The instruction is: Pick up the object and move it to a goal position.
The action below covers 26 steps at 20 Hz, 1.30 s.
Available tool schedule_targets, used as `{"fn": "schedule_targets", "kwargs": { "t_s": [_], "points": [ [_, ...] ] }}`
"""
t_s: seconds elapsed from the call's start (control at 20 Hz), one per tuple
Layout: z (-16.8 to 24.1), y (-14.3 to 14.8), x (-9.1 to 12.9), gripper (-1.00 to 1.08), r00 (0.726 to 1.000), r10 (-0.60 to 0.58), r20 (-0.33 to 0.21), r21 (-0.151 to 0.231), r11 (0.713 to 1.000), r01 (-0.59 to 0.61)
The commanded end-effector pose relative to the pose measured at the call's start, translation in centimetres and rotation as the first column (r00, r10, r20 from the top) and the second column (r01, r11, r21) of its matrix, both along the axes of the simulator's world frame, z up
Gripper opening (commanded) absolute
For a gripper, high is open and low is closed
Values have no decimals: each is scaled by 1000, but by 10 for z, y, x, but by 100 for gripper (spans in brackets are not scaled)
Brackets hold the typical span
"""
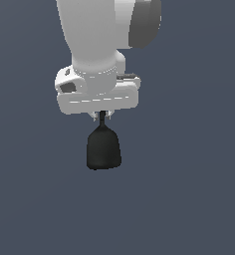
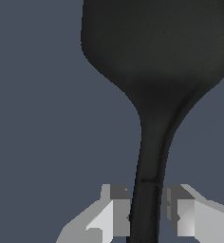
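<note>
The object (image 1: pixel 103 148) is a matte black spatula with a broad flat blade. It hangs below my white gripper (image 1: pixel 104 115) by its thin black stem. The gripper is shut on the stem. In the wrist view the object (image 2: pixel 156 57) fills the upper part of the picture and its stem runs down between the two grey fingertips (image 2: pixel 119 209). The gripper (image 2: pixel 146 211) pinches the stem on both sides. The white arm and hand rise above it in the exterior view.
A plain dark blue-grey background fills both views. No other objects, edges or goal marker show.
</note>
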<state>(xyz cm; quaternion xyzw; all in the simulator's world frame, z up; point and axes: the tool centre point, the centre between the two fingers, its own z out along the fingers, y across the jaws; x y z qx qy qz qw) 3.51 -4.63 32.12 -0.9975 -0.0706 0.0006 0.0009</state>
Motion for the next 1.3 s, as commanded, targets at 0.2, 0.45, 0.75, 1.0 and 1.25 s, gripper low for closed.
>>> {"fn": "schedule_targets", "kwargs": {
  "t_s": [0.2, 0.45, 0.75, 1.0, 1.25],
  "points": [
    [62, -23, 6, -100, 1000, 0, 1, -1, 1000, 0],
    [98, -36, 10, -100, 1000, 0, 1, -1, 1000, 0],
    [127, -47, 15, -100, 1000, 0, 1, -2, 1000, 0],
    [140, -52, 17, -100, 1000, 0, 1, -2, 1000, 0],
    [147, -55, 19, -100, 1000, 0, 1, -2, 1000, 0]
  ]
}}
